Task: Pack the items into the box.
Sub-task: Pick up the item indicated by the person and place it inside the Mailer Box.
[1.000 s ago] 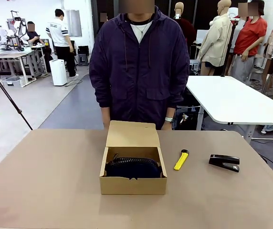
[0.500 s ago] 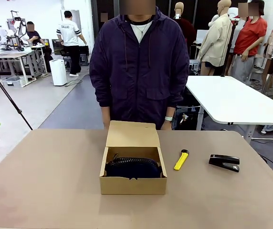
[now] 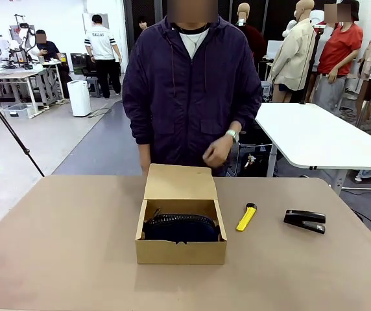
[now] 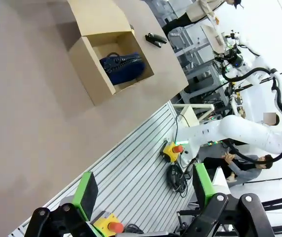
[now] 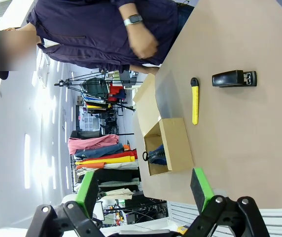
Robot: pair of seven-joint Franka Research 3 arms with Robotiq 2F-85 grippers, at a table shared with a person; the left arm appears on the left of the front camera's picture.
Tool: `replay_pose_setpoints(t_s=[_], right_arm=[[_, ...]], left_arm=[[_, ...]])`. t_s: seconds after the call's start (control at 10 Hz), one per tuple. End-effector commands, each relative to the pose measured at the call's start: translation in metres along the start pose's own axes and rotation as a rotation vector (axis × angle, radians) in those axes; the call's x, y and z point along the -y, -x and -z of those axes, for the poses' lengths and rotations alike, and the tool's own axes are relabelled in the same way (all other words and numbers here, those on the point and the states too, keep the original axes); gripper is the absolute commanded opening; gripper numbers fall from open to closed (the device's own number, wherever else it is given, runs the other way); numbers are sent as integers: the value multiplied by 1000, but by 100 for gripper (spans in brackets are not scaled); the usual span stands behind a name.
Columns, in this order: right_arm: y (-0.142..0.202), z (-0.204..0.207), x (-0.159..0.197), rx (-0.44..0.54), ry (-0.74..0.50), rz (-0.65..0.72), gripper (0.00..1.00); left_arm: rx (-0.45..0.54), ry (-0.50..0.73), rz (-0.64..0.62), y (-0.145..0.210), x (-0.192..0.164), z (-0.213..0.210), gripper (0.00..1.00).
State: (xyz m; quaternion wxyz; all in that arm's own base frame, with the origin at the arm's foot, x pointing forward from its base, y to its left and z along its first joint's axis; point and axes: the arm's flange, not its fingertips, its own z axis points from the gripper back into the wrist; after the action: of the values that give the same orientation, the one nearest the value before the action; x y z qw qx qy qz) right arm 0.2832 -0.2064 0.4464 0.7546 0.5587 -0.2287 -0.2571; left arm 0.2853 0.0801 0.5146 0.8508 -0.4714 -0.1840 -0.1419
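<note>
The brown cardboard box (image 3: 180,251) stands open mid-table, its flap lid (image 3: 179,182) raised toward the person. Inside it lies the dark pouch (image 3: 181,228). The yellow utility knife (image 3: 246,217) lies just right of the box, and the black stapler (image 3: 305,220) farther right. My left gripper (image 4: 144,190) hangs open off the table's near edge, well away from the box (image 4: 89,74) and the pouch (image 4: 123,66). My right gripper (image 5: 144,190) is open too, high up to the right of the knife (image 5: 194,101), the stapler (image 5: 233,78) and the box (image 5: 175,143). Neither holds anything.
A person in a dark jacket stands at the far side with one hand (image 3: 216,152) raised at waist height behind the lid. A white table (image 3: 315,136) stands at the back right. Bare tabletop (image 3: 62,240) lies left of the box.
The person's hand has come up from behind the box lid to in front of the jacket. The box and the items have not moved.
</note>
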Motion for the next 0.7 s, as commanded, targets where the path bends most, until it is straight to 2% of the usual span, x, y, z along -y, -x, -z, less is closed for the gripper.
replay_pose_setpoints(t_s=[0.0,0.6], right_arm=[[-2,0,-3,8,-17,-9,100],[-2,0,-3,8,-17,-9,100]], left_arm=[[-5,9,4,2,-1,-3,100],[-5,9,4,2,-1,-3,100]])
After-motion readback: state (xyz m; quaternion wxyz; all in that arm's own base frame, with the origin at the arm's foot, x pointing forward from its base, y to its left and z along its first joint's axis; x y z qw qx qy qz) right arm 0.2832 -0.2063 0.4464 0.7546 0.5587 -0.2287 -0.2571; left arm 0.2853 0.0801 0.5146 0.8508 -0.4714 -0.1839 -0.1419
